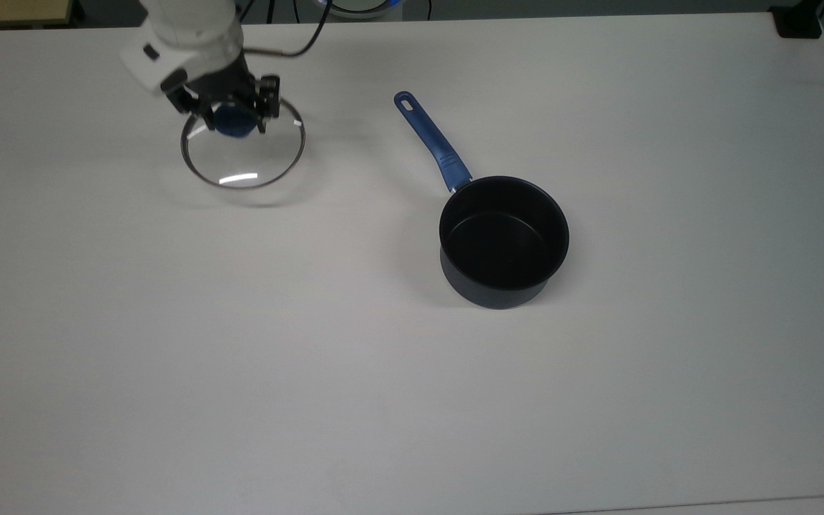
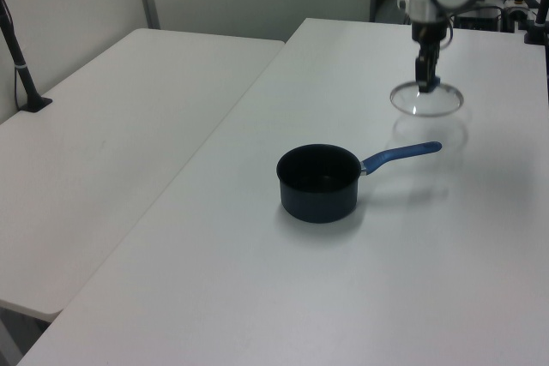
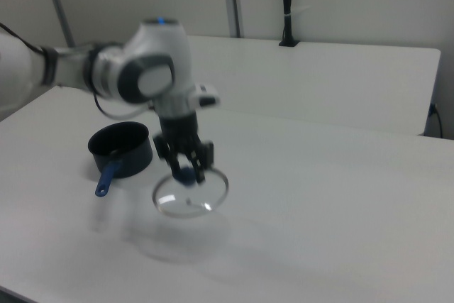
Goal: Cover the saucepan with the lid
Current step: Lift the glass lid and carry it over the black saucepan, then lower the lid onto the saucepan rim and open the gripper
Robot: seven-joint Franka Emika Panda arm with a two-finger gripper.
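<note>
**A:** What is the claw [image 1: 229, 114] doing?

**B:** It is closed on the blue knob [image 1: 234, 123] at the centre of the glass lid [image 1: 243, 148], one black finger on each side. The lid hangs level beneath it, lifted clear of the white surface [image 1: 412, 400]; its faint shadow [image 3: 174, 246] lies on the surface below.

**A:** Where does that sit in the scene?

**B:** Near the top view's upper left. The white arm [image 3: 135, 76] reaches down to it from above.

**A:** And the saucepan?

**B:** The saucepan [image 1: 503, 239] stands upright on the surface, well apart from the lid, toward the top view's centre right. It is uncovered, black inside. Its long blue handle [image 1: 431, 141] points toward the top view's upper left, with a hole at its tip.

**A:** In the left view?

**B:** The saucepan [image 2: 318, 182] is nearer the camera, the lid [image 2: 426, 99] beyond its handle.
</note>
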